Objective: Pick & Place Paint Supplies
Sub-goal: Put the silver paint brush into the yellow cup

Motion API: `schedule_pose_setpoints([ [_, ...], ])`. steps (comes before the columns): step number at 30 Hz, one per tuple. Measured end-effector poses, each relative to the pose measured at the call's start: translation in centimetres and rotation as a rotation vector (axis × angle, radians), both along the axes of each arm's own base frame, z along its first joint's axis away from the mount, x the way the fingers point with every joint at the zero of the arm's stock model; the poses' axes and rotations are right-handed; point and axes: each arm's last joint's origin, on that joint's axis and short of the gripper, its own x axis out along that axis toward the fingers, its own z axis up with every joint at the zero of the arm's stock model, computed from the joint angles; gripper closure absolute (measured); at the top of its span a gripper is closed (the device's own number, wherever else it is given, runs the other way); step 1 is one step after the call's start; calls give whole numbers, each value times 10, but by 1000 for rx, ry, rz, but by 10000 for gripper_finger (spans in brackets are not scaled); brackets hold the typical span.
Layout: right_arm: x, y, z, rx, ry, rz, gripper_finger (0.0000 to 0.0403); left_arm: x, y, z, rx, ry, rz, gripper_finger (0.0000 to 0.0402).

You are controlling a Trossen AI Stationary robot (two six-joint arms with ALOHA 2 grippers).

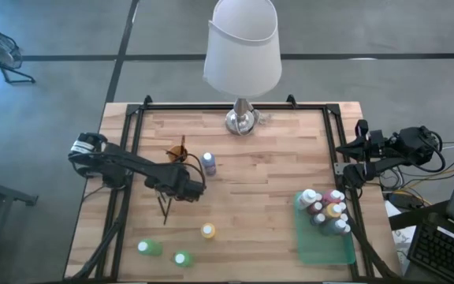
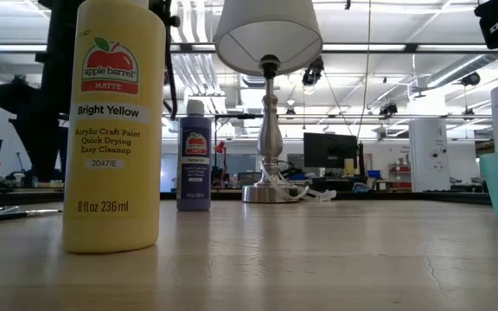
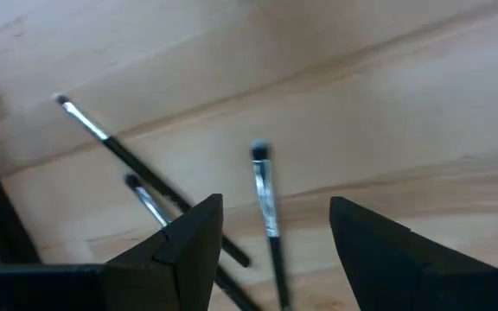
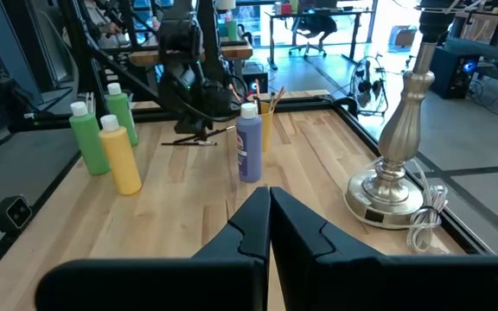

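**Brushes Under the Left End Effector**

Nearest me stands the yellow bottle (image 2: 113,130). Beyond, the left end effector (image 3: 271,238), fingers apart, straddles a brush (image 3: 266,203) flat on the tabletop (image 1: 266,181): light, thin, slippery, best pinched mid-handle. Far right, the right end effector (image 4: 269,226) waits shut.

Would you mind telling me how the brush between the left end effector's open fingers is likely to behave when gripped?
The brush looks thin and round, so it may roll or slip. Lying flat on the table, it offers little height to pinch. Probably very light.
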Motion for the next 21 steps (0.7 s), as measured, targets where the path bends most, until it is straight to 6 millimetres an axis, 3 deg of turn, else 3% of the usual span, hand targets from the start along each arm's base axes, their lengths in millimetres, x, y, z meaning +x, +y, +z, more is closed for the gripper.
schedule_pose_setpoints([
  [7, 0, 0, 0, 0, 0, -1, 394, -11, 9, -17, -13, 56, 30, 184],
  [13, 0, 0, 0, 0, -1, 0, 394, -10, 16, -30, -42, -3, 20, 184],
  [21, 0, 0, 0, 0, 0, -1, 394, -10, 24, -32, -64, -14, 5, 184],
])
